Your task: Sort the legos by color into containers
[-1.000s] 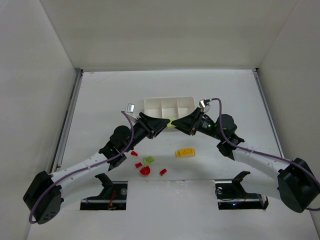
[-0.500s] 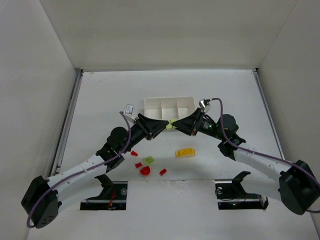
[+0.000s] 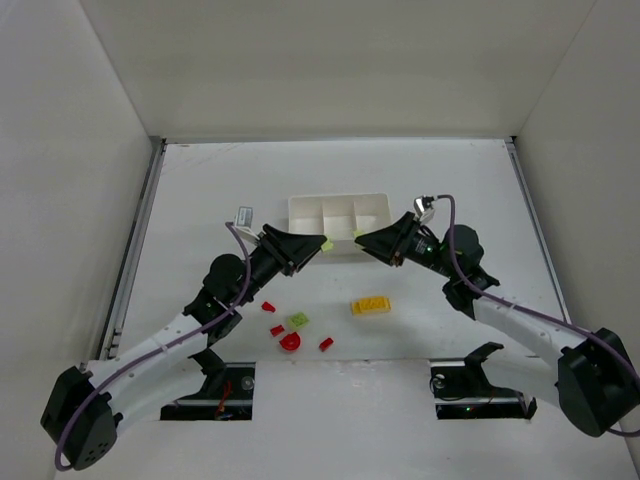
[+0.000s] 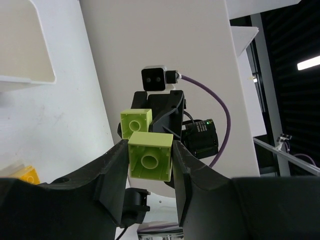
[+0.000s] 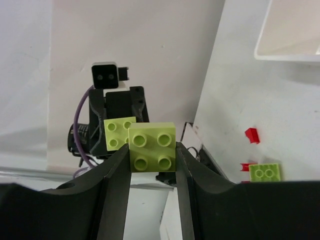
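Left gripper [image 4: 149,152], fingers [image 4: 112,175] narrowly parted, clamps a hollow-faced green brick [image 4: 150,161]; right gripper [image 5: 152,150] likewise grips a studded green brick [image 5: 152,145] — the bricks seemingly just apart.

White rectangular plastic tray [image 3: 338,198]; nearer than the tray: yellow studded plastic brick [image 3: 371,305], light-green flat square plastic piece [image 3: 297,321], red plastic bits [image 3: 291,341]. Black left gripper [image 4: 149,154] with lime-green hollow-bottomed plastic brick [image 4: 150,162]; black right gripper [image 5: 152,152] with lime-green four-studded plastic brick [image 5: 152,145].
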You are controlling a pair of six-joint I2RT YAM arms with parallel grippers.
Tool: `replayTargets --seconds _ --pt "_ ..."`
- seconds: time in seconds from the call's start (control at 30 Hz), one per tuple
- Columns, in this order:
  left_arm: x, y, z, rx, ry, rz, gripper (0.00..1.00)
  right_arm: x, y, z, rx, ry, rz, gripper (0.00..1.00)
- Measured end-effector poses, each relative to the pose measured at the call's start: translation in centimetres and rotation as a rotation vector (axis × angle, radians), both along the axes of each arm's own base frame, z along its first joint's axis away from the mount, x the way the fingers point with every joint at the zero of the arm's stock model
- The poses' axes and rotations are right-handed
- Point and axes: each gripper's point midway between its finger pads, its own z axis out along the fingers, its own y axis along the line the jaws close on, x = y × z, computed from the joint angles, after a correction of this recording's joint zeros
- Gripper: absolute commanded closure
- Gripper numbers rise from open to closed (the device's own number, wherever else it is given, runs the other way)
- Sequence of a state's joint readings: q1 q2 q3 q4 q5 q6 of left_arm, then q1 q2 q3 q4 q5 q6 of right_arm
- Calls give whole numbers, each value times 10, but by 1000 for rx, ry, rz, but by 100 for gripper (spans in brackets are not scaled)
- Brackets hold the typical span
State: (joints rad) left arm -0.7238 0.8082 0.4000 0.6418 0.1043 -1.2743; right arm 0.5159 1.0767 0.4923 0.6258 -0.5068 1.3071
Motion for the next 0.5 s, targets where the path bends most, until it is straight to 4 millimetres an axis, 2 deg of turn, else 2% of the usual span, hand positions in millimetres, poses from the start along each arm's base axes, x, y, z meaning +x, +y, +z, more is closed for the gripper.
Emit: replayTargets --seconds 0.13,0.3,0.37,0.5 --pt "4 3 -8 48 -11 24 94 12 -12 -17 -83 0 -66 70" --pt "7 0 -31 173 -18 51 94 29 -28 -50 -280 27 -169 70" --pt "7 -3 -38 228 -30 59 93 40 -34 -51 -355 16 -214 70" --pt "3 -9 -38 286 -73 61 93 72 -39 -36 -460 -38 -296 70"
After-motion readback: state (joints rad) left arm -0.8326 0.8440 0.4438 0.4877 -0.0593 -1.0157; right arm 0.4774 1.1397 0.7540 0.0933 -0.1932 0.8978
